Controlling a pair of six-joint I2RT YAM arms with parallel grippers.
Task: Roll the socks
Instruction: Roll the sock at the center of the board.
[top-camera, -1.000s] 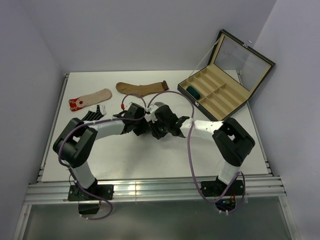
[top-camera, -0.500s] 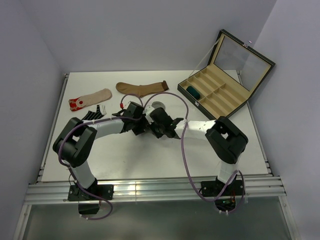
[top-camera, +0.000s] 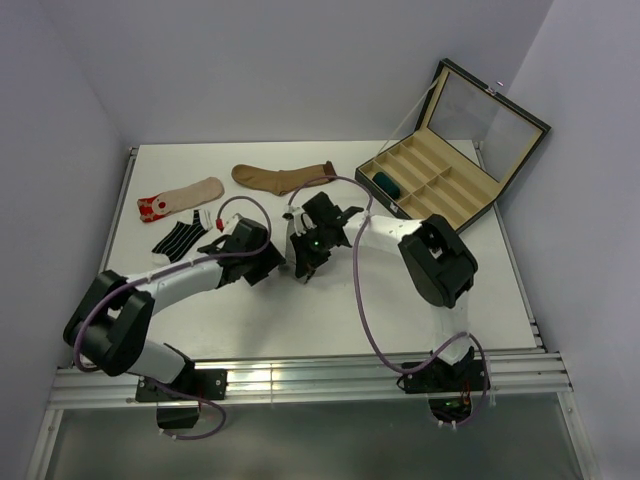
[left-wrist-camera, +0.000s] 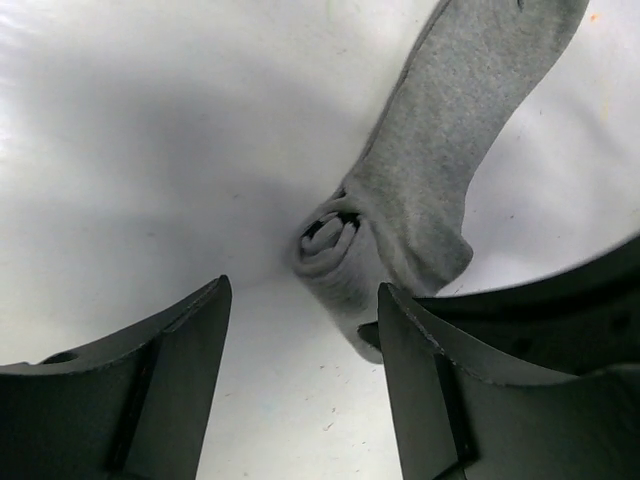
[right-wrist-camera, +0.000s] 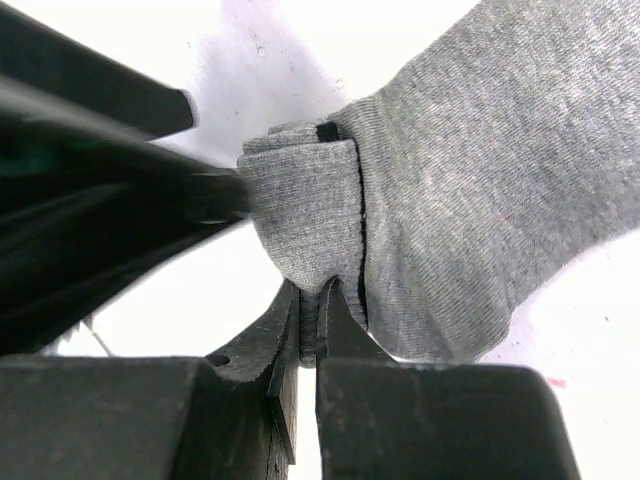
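The top camera is looking down from high up at the whole worktop (top-camera: 300, 320). Both wrist cameras are looking very close at the same sock (left-wrist-camera: 430, 190).

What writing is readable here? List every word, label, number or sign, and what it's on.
None legible in any view.
The white marks on the beige red-toed fabric sock are too small to read; the grey knit sock and black hinged compartment case show no text.
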